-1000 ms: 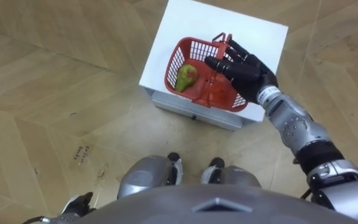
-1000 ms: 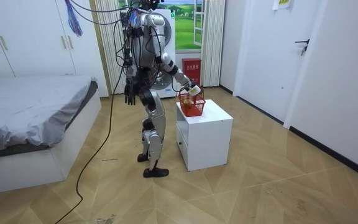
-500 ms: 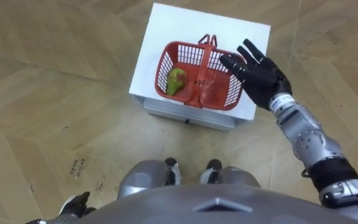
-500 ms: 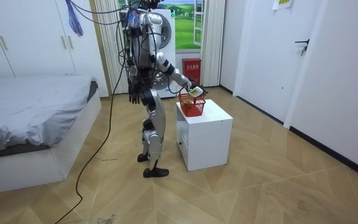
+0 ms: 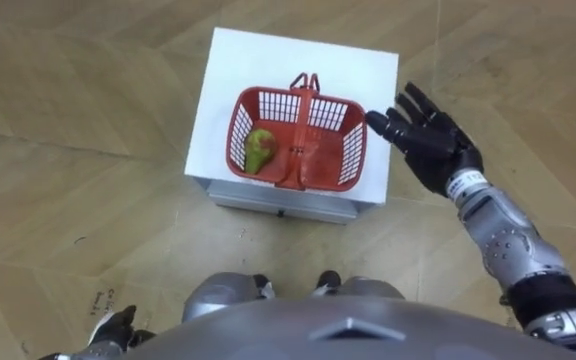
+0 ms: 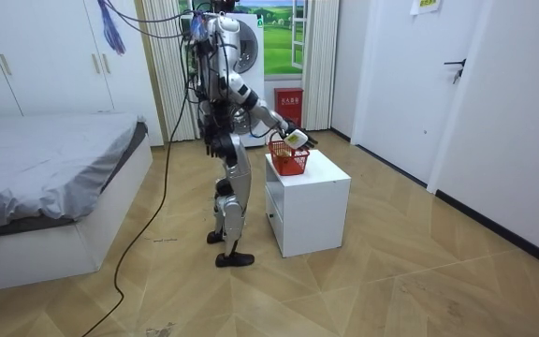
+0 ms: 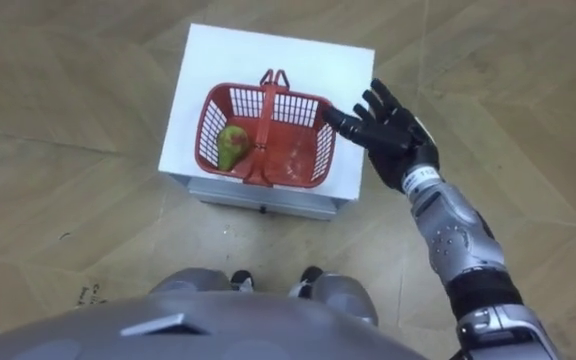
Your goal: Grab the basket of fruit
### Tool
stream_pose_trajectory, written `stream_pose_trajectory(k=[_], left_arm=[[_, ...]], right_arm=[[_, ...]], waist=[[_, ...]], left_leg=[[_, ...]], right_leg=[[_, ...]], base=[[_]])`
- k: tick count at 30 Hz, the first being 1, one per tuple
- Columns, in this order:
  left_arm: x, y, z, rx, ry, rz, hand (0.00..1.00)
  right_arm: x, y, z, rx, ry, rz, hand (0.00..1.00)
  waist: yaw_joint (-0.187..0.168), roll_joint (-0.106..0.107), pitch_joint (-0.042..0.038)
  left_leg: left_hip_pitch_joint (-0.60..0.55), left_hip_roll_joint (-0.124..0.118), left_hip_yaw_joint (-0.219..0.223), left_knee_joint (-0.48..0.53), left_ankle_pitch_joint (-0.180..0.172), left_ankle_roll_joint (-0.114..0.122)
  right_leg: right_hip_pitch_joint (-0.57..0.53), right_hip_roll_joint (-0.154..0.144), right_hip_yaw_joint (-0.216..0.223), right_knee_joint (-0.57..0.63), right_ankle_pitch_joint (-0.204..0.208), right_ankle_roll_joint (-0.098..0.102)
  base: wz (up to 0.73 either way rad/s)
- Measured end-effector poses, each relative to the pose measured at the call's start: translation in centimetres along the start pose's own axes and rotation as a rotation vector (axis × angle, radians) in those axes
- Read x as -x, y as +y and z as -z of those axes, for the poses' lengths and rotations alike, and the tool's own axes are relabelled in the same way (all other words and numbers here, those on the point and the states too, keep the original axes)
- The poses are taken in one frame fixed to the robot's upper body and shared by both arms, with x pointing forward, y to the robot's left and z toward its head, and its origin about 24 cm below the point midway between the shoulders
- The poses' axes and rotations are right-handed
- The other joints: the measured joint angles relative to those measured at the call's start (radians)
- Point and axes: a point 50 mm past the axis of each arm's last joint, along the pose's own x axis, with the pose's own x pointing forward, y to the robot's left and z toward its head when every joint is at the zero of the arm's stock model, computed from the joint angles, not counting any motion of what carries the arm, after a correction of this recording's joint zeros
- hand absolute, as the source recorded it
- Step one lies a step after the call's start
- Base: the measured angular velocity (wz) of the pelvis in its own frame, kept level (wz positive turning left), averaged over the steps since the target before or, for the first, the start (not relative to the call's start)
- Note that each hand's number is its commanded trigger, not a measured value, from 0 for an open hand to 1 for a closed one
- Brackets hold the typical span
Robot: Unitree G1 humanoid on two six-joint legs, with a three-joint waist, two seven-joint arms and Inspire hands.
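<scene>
Your robot stood upright on the wooden floor point(image 6: 391, 281), with the bed point(image 6: 45, 168) on the room view's left and the white cabinet point(image 6: 312, 201) directly before it, in the same spot as a second before; bare floor lay open round every side of the cabinet that you could see. The cabinet's top point(image 5: 268, 55) carried the red basket point(image 5: 351, 150), which sat where it had been, not lifted; its near end came right up to the front edge, while a broad bare strip of top lay beyond it and narrower strips lay to either side. The basket's handle point(image 5: 299, 130) ran across its middle from far rim to near rim, with nothing round it. Your right hand point(image 5: 430, 148) had drawn away; a second ago it was over the basket at the handle, half a second ago at the right rim, and now it hung to the right of the basket, about the cabinet's right edge; its fingers were straight and fanned apart, holding nothing; the thumb's tip was just beside the right rim, and I could not tell whether it touched. Your left hand point(image 5: 118, 325) hung low by the hip, well apart from the cabinet. A green pear point(image 5: 258, 150) lay in the basket's left half, near the left wall.
</scene>
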Motion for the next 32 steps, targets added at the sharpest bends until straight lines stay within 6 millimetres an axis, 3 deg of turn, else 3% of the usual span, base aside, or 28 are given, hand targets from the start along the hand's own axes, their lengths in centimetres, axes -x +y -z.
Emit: stream_pose_trajectory(k=[4, 5, 6, 9, 15, 20, 21, 23, 32], left_arm=[[0.0, 0.1, -0.1, 0.023, -0.002, -0.009, 0.0], [0.0, 0.1, -0.2, 0.034, -0.006, -0.018, 0.0], [0.0, 0.1, -0.5, 0.042, -0.017, -0.029, 0.0], [-0.1, -0.2, -1.5, 0.034, -0.046, -0.044, 0.0], [-0.2, 0.0, -2.7, 0.047, -0.071, -0.111, 0.0], [-0.2, -0.6, -3.6, 0.096, -0.096, -0.116, 0.0], [-0.2, -0.6, -3.8, 0.098, -0.11, -0.119, 0.0], [-0.2, -0.6, -3.8, 0.1, -0.112, -0.12, 0.0], [-0.3, -1.3, -1.7, 0.106, -0.006, -0.091, 0.0]], right_arm=[[1.1, -1.9, 1.6, 0.0, 0.05, 0.088, 0.0], [1.4, -2.7, 2.2, -0.009, 0.069, 0.13, 0.0], [1.8, -3.4, 2.6, -0.013, 0.08, 0.168, 0.0], [2.9, -5.3, 4.6, 0.092, 0.183, 0.281, 0.0], [5.0, -7.2, 8.3, 0.28, 0.406, 0.411, 0.0], [6.5, -7.7, 10.9, 0.33, 0.533, 0.481, 0.0], [6.8, -7.7, 11.5, 0.339, 0.559, 0.49, 0.0], [7.4, -7.7, 12.2, 0.349, 0.59, 0.516, 0.0], [9.3, -8.4, 13.9, 0.309, 0.651, 0.651, 0.0]], waist=[[-0.024, 0.003, 0.0061], [-0.024, -0.001, 0.0041], [-0.025, 0.003, 0.0091], [-0.028, 0.008, 0.012], [-0.048, 0.008, 0.0101], [-0.056, 0.008, 0.0104], [-0.056, 0.002, 0.0063], [-0.061, 0.002, 0.0066], [-0.077, 0.017, 0.0049]], left_leg=[[0.037, -0.001, -0.012, -0.006, -0.002, 0.0], [0.041, -0.001, -0.012, -0.009, -0.003, 0.001], [0.051, -0.001, -0.015, -0.013, -0.003, 0.001], [0.071, 0.001, -0.027, -0.017, -0.006, 0.0], [0.074, 0.001, -0.019, -0.022, -0.008, -0.004], [0.108, 0.008, -0.013, -0.039, -0.009, -0.005], [0.11, 0.009, -0.016, -0.038, -0.01, -0.006], [0.116, 0.009, -0.017, -0.04, -0.012, -0.006], [0.161, 0.016, -0.013, -0.066, -0.015, -0.01]], right_leg=[[0.048, 0.003, -0.009, -0.026, 0.002, 0.003], [0.056, 0.005, -0.008, -0.034, 0.003, 0.005], [0.065, 0.005, -0.008, -0.039, 0.004, 0.006], [0.093, 0.01, -0.011, -0.057, 0.008, 0.007], [0.095, 0.016, -0.008, -0.063, 0.008, 0.006], [0.124, 0.019, -0.005, -0.072, 0.008, 0.006], [0.127, 0.02, -0.004, -0.075, 0.008, 0.006], [0.136, 0.022, -0.002, -0.085, 0.008, 0.006], [0.174, 0.032, 0.006, -0.105, 0.009, 0.004]], base=[[0.08], [0.0], [0.0], [0.03], [-0.01], [-0.03], [0.0], [0.0], [-0.02]])
